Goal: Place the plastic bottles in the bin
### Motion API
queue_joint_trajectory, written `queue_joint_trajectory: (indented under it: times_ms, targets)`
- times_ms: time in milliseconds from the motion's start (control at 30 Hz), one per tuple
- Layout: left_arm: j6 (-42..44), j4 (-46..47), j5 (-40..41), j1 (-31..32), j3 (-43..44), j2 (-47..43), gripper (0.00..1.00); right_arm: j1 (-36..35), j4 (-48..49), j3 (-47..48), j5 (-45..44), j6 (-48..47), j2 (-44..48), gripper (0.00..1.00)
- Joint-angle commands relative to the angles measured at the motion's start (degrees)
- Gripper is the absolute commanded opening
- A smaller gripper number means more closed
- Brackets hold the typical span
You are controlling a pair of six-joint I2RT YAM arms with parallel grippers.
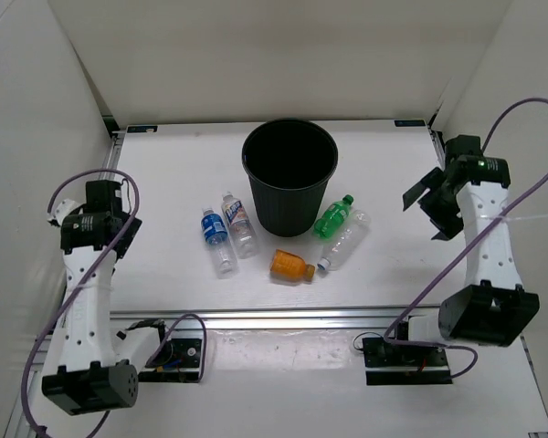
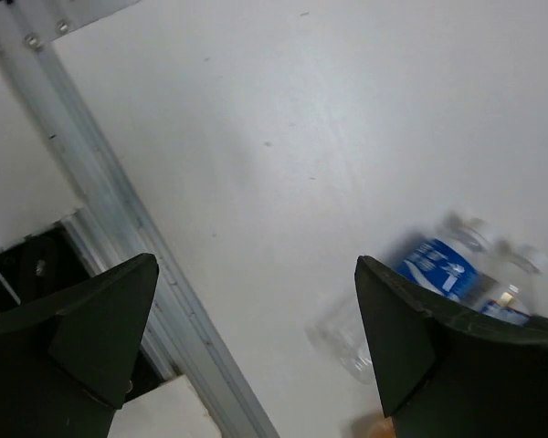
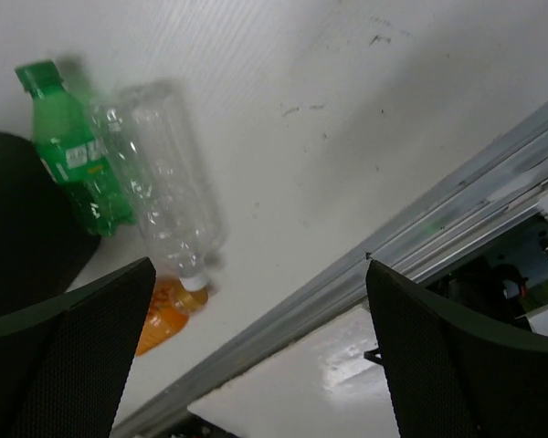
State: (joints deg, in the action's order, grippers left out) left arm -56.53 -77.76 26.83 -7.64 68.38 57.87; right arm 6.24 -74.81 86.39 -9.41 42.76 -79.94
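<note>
overhead view of whole table (image 1: 164,155); wrist views closer, downward (shared: orange bottle (image 1: 290,265))

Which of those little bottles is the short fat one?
The orange bottle, lying on its side in front of the bin; it alone is squat and orange.

The left arm (image 1: 80,301) is seen at 8 o'clock in the top view, raised from its base and reaching up to a wrist near 9 o'clock. The left gripper (image 2: 256,265) is held with its jaws spread wide and holds nothing. The right arm (image 1: 490,251) is set at 4 o'clock and bent upward toward 3 o'clock. The right gripper (image 3: 260,265) is likewise spread wide, and it is turned toward 9 o'clock.
</note>
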Motion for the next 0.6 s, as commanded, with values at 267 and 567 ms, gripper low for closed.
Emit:
queue_joint_trajectory:
  times_ms: [267, 567]
  targets:
    - [13.28, 2.16, -7.75, 7.81, 6.59, -8.55, 1.0, -2.8, 4.4, -12.91, 13.64, -5.76, -3.99, 1.0]
    - [17.6, 6.66, -12.42, 11.85, 5.79, -6.46, 1.0, -11.24, 20.04, -12.48, 20.13, -4.1, -10.3, 1.0]
